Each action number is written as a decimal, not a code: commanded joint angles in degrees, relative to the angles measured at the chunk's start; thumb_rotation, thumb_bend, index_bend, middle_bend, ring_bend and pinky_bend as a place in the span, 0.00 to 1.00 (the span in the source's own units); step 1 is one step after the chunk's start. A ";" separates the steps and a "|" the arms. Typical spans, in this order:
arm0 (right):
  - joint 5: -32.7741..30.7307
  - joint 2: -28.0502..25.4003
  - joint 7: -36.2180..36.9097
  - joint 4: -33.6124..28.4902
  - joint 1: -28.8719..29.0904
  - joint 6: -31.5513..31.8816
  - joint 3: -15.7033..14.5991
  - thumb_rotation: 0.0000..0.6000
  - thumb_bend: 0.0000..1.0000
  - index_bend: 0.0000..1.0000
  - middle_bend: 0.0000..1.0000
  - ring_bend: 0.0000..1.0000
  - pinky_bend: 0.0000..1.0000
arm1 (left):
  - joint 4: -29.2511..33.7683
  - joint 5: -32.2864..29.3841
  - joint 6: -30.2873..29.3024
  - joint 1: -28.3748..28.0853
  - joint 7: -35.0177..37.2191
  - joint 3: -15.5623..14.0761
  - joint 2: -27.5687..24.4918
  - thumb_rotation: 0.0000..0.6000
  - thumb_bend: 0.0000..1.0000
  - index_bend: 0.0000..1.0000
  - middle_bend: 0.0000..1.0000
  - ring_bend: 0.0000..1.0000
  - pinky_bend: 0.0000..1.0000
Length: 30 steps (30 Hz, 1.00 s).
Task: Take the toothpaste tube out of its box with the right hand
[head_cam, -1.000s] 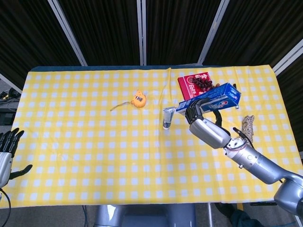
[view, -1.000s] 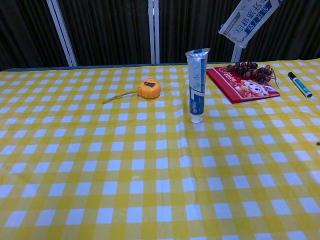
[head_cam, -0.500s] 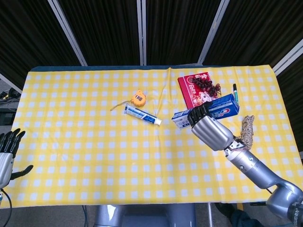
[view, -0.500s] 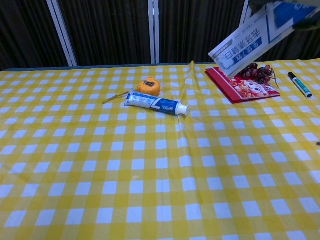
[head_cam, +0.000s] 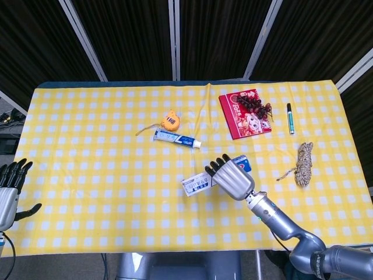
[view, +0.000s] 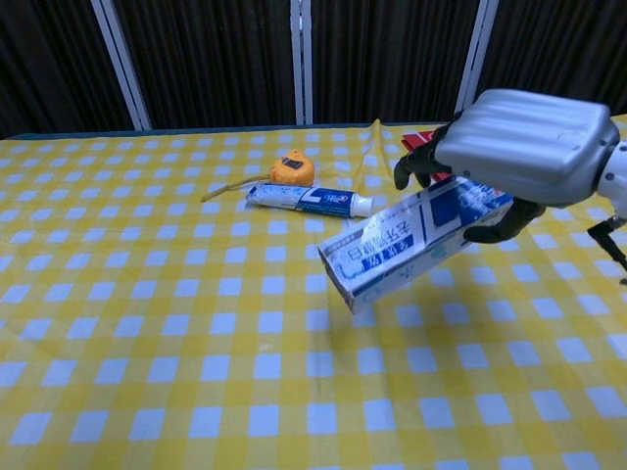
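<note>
The toothpaste tube (head_cam: 176, 139) (view: 308, 200) lies flat on the yellow checked cloth, just in front of the orange tape measure, cap end to the right. My right hand (head_cam: 232, 178) (view: 516, 147) grips the blue and white toothpaste box (head_cam: 200, 183) (view: 411, 239) from above. It holds the box tilted over the table's middle, the box's near end lower and clear of the tube. My left hand (head_cam: 10, 186) hangs off the table's left edge, fingers spread, holding nothing; the chest view does not show it.
An orange tape measure (head_cam: 170, 122) (view: 293, 170) sits behind the tube. A red booklet with grapes (head_cam: 245, 112) lies at the back right, a marker pen (head_cam: 289, 117) beside it. A coil of rope (head_cam: 303, 163) lies near the right edge.
The tube, standing on its cap a second ago, fell flat beside the tape measure. My right hand has carried the box from the back right down and forward toward the table's middle.
</note>
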State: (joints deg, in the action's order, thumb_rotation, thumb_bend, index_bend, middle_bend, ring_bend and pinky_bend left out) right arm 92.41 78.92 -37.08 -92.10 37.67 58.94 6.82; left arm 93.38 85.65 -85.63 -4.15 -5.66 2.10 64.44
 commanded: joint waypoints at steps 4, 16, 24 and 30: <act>-2.80 0.76 0.87 -1.05 -0.84 -1.19 -1.73 1.00 0.00 0.05 0.10 0.15 0.25 | -0.16 -0.26 0.14 -0.04 0.30 0.09 -0.07 1.00 0.00 0.00 0.00 0.00 0.00; 2.84 -10.62 8.60 -3.95 -10.67 16.72 -4.24 1.00 0.00 0.05 0.06 0.08 0.10 | 0.28 0.85 -1.37 0.45 0.90 -0.06 -0.32 1.00 0.00 0.00 0.00 0.00 0.00; 3.72 -13.27 21.15 2.98 -20.47 31.22 -6.38 1.00 0.00 0.00 0.00 0.00 0.00 | 0.30 1.44 -2.75 0.99 1.78 0.00 -0.51 1.00 0.00 0.00 0.00 0.00 0.00; 2.96 -10.66 25.05 9.18 -24.16 35.13 -6.42 1.00 0.00 0.00 0.00 0.00 0.00 | 0.28 1.71 -3.23 1.25 2.43 -0.04 -0.74 1.00 0.00 0.00 0.00 0.00 0.00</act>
State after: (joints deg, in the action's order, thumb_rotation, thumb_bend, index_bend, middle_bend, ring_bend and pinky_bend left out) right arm 95.63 67.15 -13.71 -85.31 15.25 92.80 0.73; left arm 93.66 87.35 -88.85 -2.92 -3.23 2.06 63.71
